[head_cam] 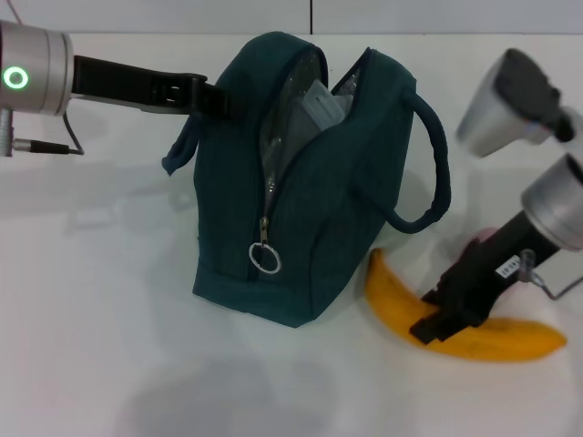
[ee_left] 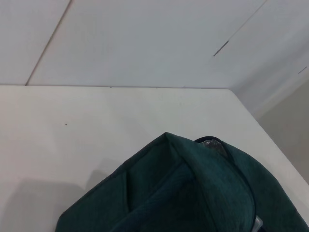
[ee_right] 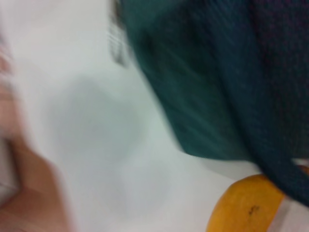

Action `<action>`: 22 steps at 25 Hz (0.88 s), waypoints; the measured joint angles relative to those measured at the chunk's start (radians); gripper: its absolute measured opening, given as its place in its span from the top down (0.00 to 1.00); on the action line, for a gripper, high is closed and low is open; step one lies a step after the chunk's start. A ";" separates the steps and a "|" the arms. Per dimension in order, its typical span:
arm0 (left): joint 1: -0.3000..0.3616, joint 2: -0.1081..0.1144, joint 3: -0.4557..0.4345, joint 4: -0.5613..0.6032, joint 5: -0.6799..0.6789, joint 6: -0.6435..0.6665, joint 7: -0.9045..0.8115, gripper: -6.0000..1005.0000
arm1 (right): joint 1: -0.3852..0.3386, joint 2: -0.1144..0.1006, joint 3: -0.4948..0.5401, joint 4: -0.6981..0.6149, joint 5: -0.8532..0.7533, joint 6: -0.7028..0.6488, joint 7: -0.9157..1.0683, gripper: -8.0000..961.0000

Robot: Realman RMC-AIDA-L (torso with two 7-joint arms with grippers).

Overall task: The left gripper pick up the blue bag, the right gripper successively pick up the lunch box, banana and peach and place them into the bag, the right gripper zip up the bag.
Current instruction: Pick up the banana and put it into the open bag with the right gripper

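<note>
The blue bag stands upright mid-table, its top zip open and the ring pull hanging down the front. A grey lunch box shows inside the opening. My left gripper is shut on the bag's upper left edge by the handle; the left wrist view shows only the bag's top. The banana is being lifted off the table right of the bag. My right gripper is shut on its middle. The peach peeks out pink behind that arm. The right wrist view shows the banana's end and the bag.
The white table spreads to the left and front of the bag. A loose handle loop hangs off the bag's right side, above the banana. A wall rises behind the table's far edge.
</note>
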 joint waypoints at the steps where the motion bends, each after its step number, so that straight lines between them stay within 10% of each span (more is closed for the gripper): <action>1: 0.000 0.000 0.000 0.000 0.000 0.000 0.000 0.95 | -0.001 -0.002 0.029 0.008 0.032 -0.029 -0.010 0.56; 11: -0.017 -0.002 -0.003 0.000 0.001 -0.001 -0.001 0.95 | 0.053 -0.032 0.477 0.374 0.327 -0.417 -0.197 0.55; 22: -0.030 -0.014 0.002 -0.021 -0.001 0.006 -0.011 0.95 | 0.019 -0.015 0.506 0.300 0.562 -0.498 -0.626 0.55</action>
